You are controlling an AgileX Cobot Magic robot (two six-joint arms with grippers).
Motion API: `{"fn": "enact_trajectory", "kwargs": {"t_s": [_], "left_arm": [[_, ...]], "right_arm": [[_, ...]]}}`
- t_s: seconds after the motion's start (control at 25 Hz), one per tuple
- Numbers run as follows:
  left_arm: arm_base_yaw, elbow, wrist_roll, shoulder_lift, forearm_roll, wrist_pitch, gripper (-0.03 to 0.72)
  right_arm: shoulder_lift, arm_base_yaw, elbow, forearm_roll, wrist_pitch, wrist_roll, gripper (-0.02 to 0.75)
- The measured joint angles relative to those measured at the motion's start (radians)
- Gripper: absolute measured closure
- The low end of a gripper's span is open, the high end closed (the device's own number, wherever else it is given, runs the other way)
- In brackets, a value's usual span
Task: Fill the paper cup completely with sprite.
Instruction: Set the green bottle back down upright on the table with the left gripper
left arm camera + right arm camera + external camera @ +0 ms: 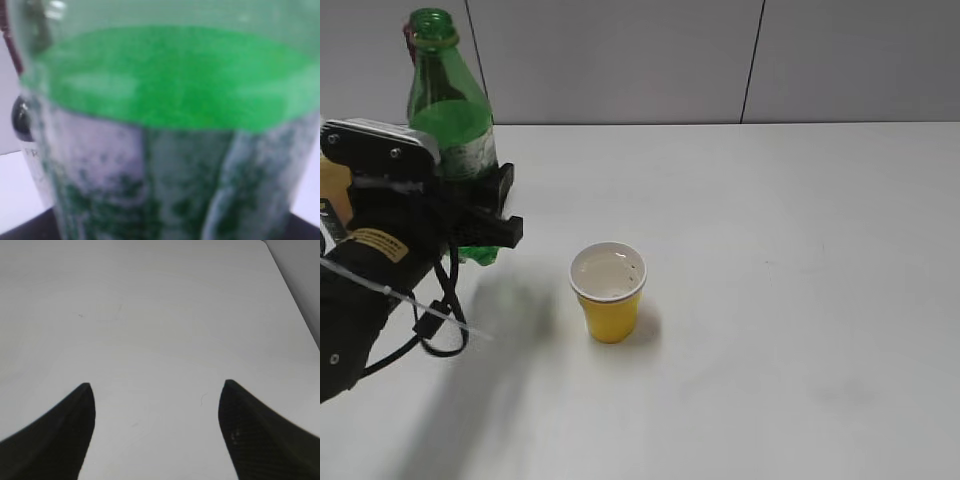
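Note:
The sprite bottle [447,108], tall, green and uncapped, is held upright at the far left with its base off the table. My left gripper [503,206] is shut on its lower label band. The bottle fills the left wrist view [175,100], blurred, with the liquid line above the pale label. The yellow paper cup [610,302] stands upright to the right of the bottle, apart from it. Clear liquid sits a little below its white rim. My right gripper [156,390] is open and empty over bare table; it is out of the exterior view.
The white table [800,250] stretches to the right of the cup up to a grey wall. A dark red bottle top [409,37] peeks out behind the sprite bottle. An orange-brown shape [332,180] shows at the left edge.

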Motion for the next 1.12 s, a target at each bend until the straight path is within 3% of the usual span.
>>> {"fn": "enact_trajectory", "kwargs": {"t_s": [0.24, 0.36, 0.68, 1.12], "left_arm": [[0.144, -0.016, -0.166, 0.023, 0.303, -0.004, 0.241], [0.176, -0.056, -0.227, 0.074, 0.4, -0.007, 0.241], [0.18, -0.216, -0.252, 0.227, 0.477, -0.006, 0.241], [0.18, -0.367, -0.254, 0.283, 0.487, 0.042, 0.241]], "right_arm": [[0.0, 0.0, 0.0, 0.0, 0.0, 0.0, 0.144], [0.0, 0.0, 0.0, 0.0, 0.0, 0.0, 0.144], [0.0, 0.0, 0.0, 0.0, 0.0, 0.0, 0.144], [0.0, 0.0, 0.0, 0.0, 0.0, 0.0, 0.144]]}}
